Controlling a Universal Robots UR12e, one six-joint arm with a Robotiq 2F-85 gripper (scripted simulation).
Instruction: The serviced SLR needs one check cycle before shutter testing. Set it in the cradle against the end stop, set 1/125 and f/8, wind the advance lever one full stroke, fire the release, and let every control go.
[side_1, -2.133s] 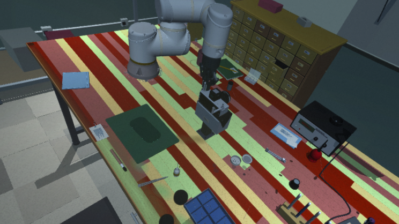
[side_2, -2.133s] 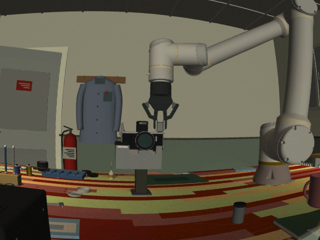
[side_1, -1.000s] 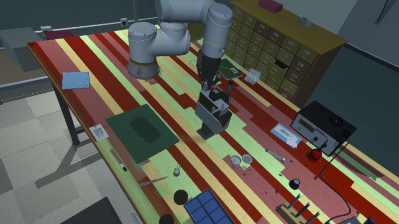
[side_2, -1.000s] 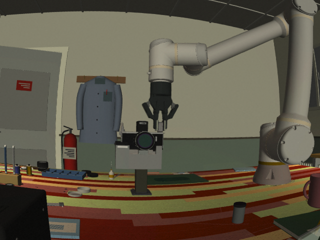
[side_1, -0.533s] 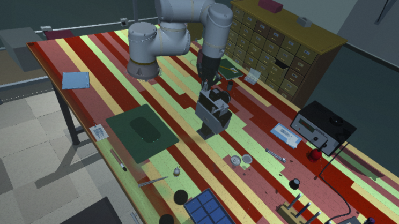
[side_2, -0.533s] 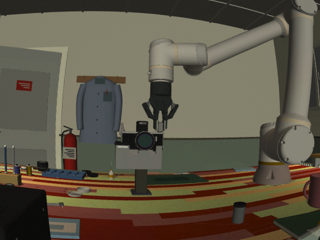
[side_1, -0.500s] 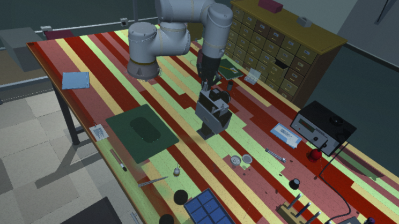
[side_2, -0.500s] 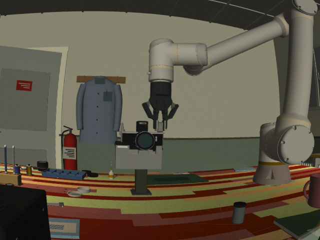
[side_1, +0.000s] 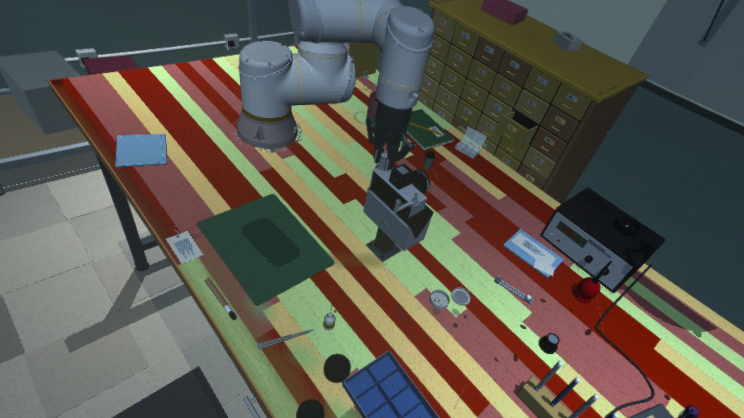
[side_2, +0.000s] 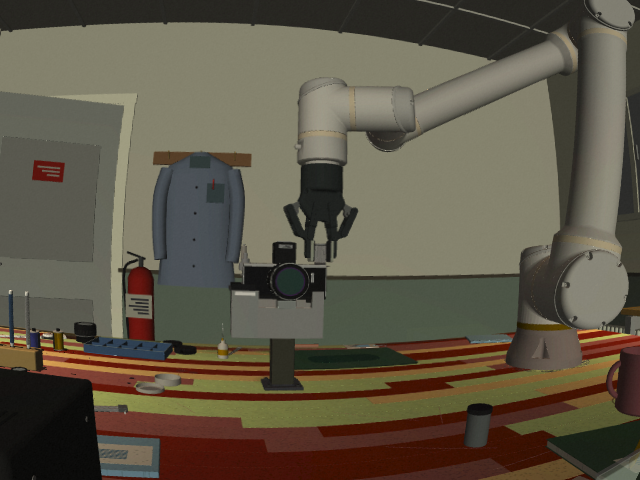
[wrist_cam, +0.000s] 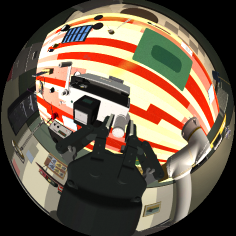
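The black and silver SLR camera (side_2: 282, 279) sits in the grey cradle (side_2: 277, 318), which stands on a short post at mid-table. Its lens (side_2: 289, 280) faces the second side camera, and a black finder block (side_2: 284, 252) rises from its top. A knurled silver dial (wrist_cam: 119, 125) sits on the top plate at one end, and my gripper (side_2: 320, 253) stands straight over that dial, open and holding nothing. The dial lies between the fingers in the wrist camera. A silver lever (wrist_cam: 67, 77) stands out at the camera's far end.
The arm's base (side_2: 548, 330) stands right of the cradle. A green mat (side_1: 264, 246) lies on the table beside the post. A black film can (side_2: 476, 424), a black meter box (side_1: 603, 236), a blue tray (side_1: 387, 387) and small lids (side_1: 449, 298) are spread around.
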